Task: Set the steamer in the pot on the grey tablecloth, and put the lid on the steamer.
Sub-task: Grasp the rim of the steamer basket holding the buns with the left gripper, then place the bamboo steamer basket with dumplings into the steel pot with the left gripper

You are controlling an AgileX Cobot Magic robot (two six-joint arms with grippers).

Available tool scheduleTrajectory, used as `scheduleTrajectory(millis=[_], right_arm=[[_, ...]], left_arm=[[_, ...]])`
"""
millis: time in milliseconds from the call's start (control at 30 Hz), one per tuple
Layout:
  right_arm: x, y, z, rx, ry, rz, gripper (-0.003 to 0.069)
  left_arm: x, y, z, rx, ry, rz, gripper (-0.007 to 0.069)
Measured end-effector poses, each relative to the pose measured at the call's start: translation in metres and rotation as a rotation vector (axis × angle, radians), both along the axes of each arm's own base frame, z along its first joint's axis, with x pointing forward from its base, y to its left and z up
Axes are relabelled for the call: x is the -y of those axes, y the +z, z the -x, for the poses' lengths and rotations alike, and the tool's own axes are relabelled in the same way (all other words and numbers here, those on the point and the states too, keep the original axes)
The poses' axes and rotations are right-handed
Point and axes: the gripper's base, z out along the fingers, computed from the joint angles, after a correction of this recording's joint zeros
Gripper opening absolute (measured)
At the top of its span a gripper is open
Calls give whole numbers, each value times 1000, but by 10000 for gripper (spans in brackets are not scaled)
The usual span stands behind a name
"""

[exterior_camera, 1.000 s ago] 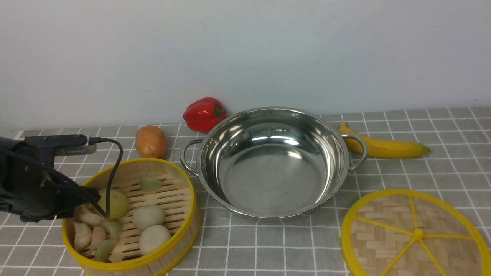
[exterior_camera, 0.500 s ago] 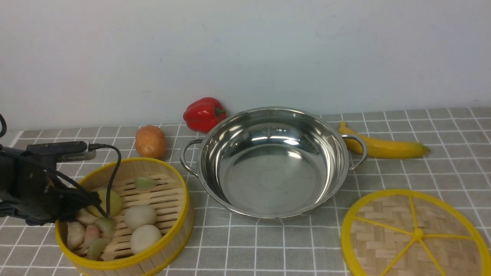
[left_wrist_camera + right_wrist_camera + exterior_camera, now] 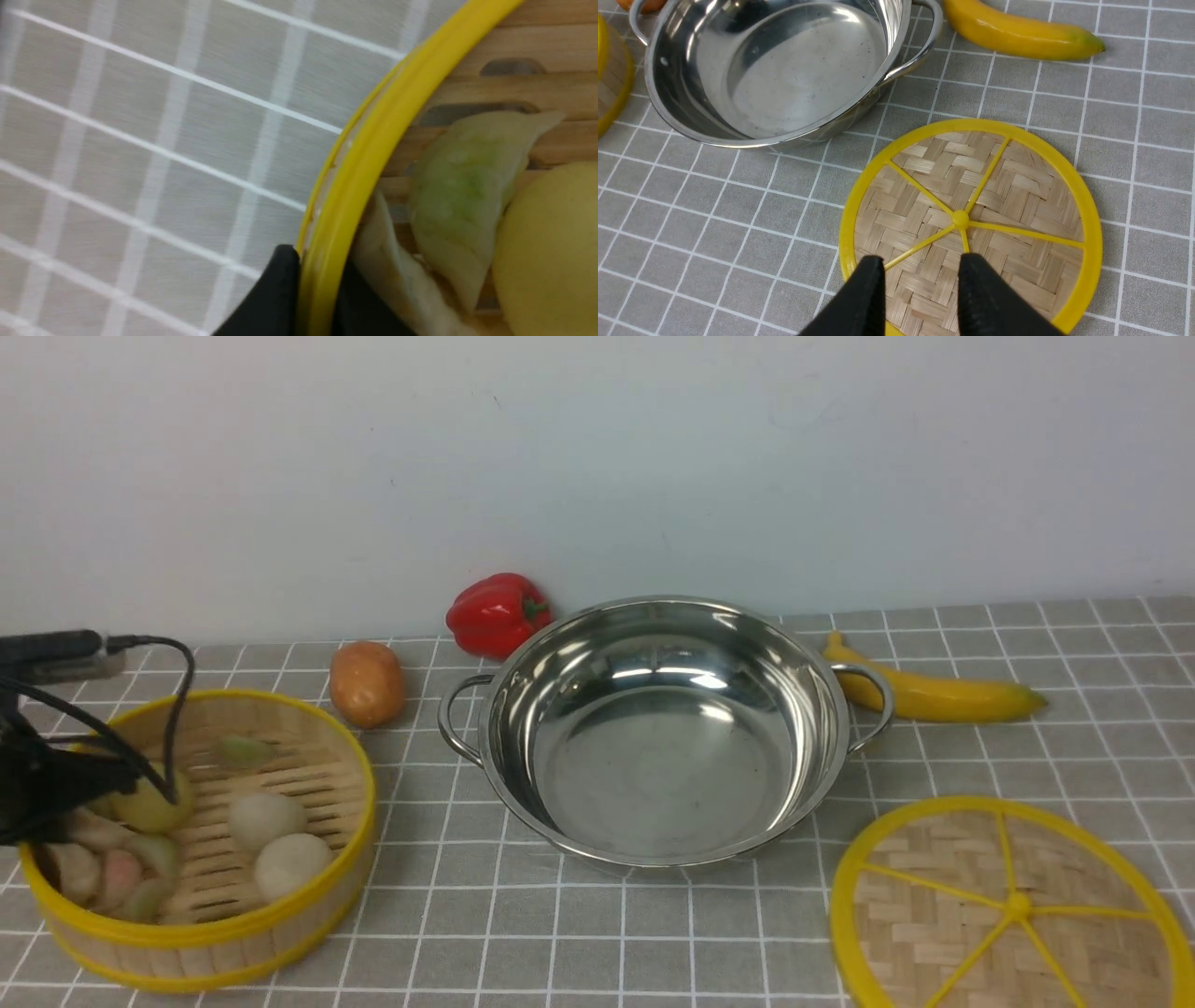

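My left end effector (image 3: 303, 280) grips the rim of the steamer (image 3: 359, 859), left of the pot (image 3: 667, 775); my right end effector (image 3: 922, 294) is partly open above the lid (image 3: 999, 196). Next comes a level lift toward the pot.

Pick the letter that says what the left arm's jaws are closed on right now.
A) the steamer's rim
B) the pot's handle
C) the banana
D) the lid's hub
A: in the left wrist view, the yellow rim of the steamer runs between the jaws, which press on it from both sides.
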Motion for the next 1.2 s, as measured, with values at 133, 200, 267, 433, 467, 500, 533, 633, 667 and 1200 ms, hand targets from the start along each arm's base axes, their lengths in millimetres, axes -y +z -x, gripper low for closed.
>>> scheduleTrajectory(millis=[133,200,267,433,467,500,533,633,667,1200], right_arm=[[0,0,0,0,1,1,240],[0,0,0,0,1,1,240],[0,0,0,-2,1,1,240],[0,-1,1,-7,3,2,240],[0,-1,1,-7,3,2,240],[0,-1,1,-8,3,2,240],[0,-1,1,-8,3,2,240],[0,-1,1,-8,3,2,240],[0,-1,1,-8,3,2,240],[-1,-3,4,-54,20,-4,240]], left_arm=[[-10,27,-4,-16,-20,3,39],[-7,38,-11,9,-55,33,39],[-3,51,-17,35,-95,81,39],[6,83,-29,91,-154,161,39],[7,83,-30,93,-156,166,39],[15,94,-35,121,-189,190,39],[16,96,-35,126,-191,194,39],[48,112,-47,193,-286,256,39],[67,115,-52,210,-334,279,39],[237,52,-116,136,-645,379,39]])
